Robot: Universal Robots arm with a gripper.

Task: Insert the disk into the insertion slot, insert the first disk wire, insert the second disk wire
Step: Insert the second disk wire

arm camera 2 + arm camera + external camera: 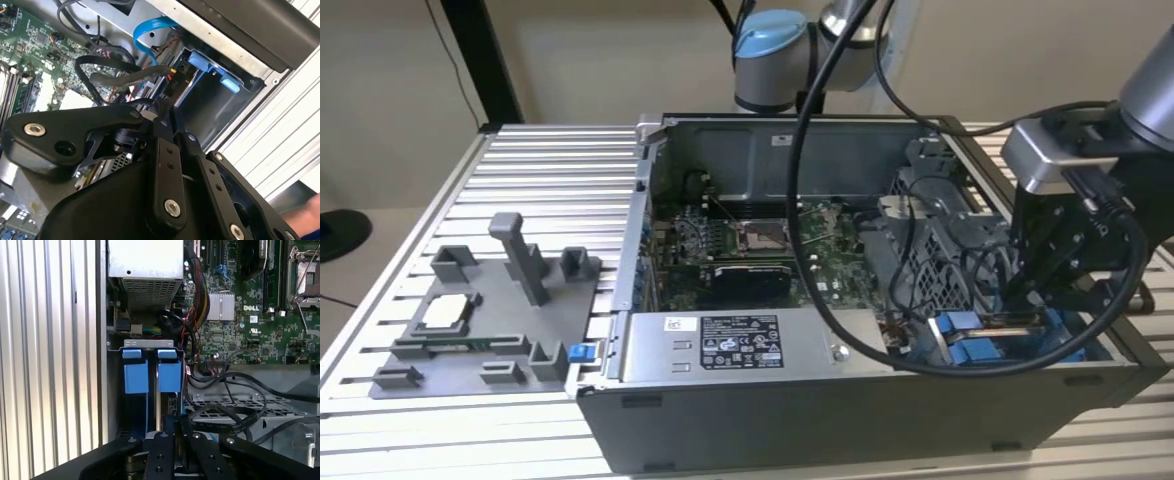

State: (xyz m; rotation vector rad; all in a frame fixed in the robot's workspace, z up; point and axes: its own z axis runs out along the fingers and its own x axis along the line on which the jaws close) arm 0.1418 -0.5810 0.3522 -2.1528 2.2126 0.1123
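The disk sits inside the insertion slot [149, 343] at a corner of the open computer case; its blue carrier [136, 378] shows in both wrist views [204, 61] and at the exterior view's lower right [971, 348]. My gripper [179, 429] hangs just beside the carrier, inside the case [1023, 318]. Its fingers [165, 150] stand close together, shut on the black plug of a disk wire [120, 75] that loops away over the board. Which of the two disk wires this is I cannot tell.
A grey power-supply box [720, 345] lies beside the slot. The motherboard [761, 240] fills the case floor, with loose black cables [235, 412] and a blue ribbon cable [150, 27] near the gripper. A grey fixture [480, 320] stands on the slatted table at the exterior view's left.
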